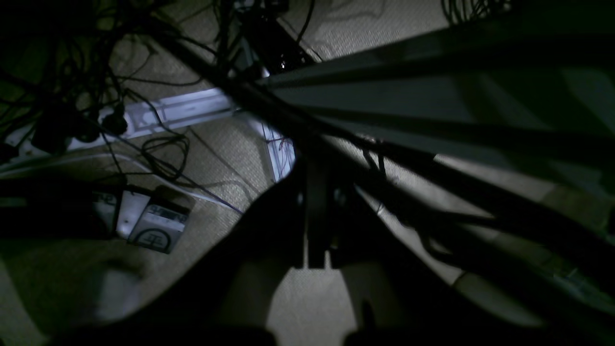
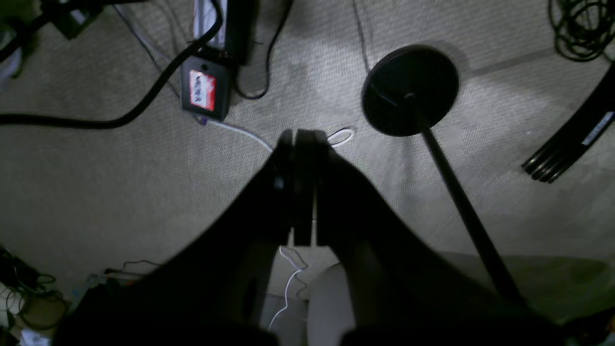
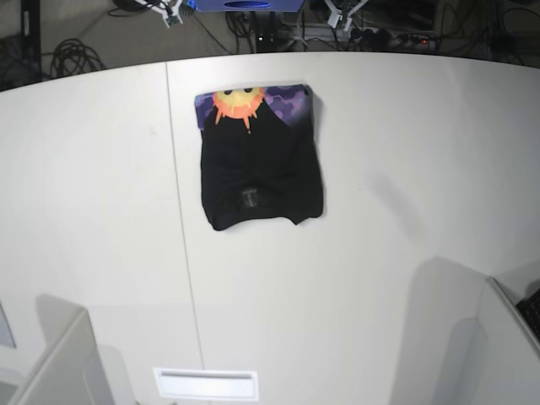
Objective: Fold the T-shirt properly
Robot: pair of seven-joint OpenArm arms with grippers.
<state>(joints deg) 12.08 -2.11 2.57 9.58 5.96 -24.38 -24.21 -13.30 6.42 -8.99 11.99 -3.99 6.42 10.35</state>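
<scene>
The T-shirt (image 3: 260,160) lies folded into a compact black rectangle on the white table (image 3: 405,169), at the far middle. A strip of its orange sun and purple print shows along its far edge. Neither gripper appears in the base view, and nothing touches the shirt. In the left wrist view my left gripper (image 1: 313,192) is a dark silhouette with its fingers pressed together and nothing between them, hanging over the floor. My right gripper (image 2: 302,144) is likewise shut and empty above carpet.
Both wrist views look down at grey carpet with cables, a power strip (image 1: 178,111), and in the right one a small black box (image 2: 205,91) and a round black stand base (image 2: 409,89). Pale grey shapes (image 3: 55,359) (image 3: 502,342) rise at the table's near corners.
</scene>
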